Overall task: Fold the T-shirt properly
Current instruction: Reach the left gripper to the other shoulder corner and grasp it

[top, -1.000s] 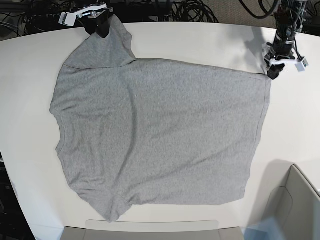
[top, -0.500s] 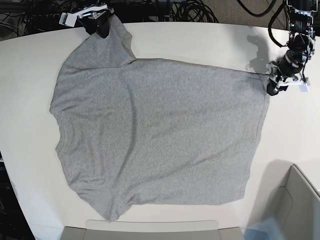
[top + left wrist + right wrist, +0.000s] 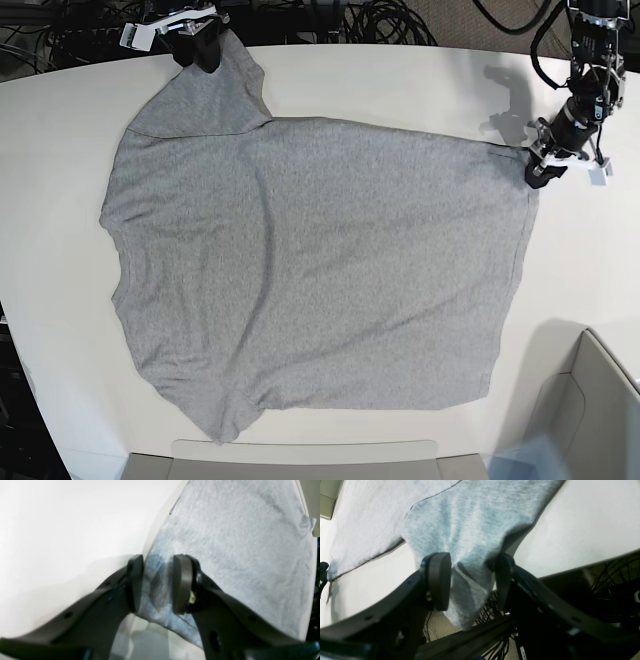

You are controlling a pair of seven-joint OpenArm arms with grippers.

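The heather-grey T-shirt (image 3: 320,260) lies spread flat on the white table (image 3: 400,80), plain side up. My left gripper (image 3: 538,175) is at the shirt's far right hem corner. In the left wrist view, its jaws (image 3: 158,565) stand apart with that corner of cloth (image 3: 237,542) lying between the pads. My right gripper (image 3: 205,58) is at the far left sleeve, by the table's back edge. Seen from the right wrist, it (image 3: 471,562) is open, and the sleeve end (image 3: 470,517) droops over the edge between the fingers without being pinched.
A light cardboard box (image 3: 590,400) stands at the near right corner. A flat tray edge (image 3: 300,460) runs along the front. Black cables (image 3: 380,20) lie behind the table's back edge.
My left gripper has come down from the far right toward the hem corner and turned slightly. The right gripper and the shirt have not moved.
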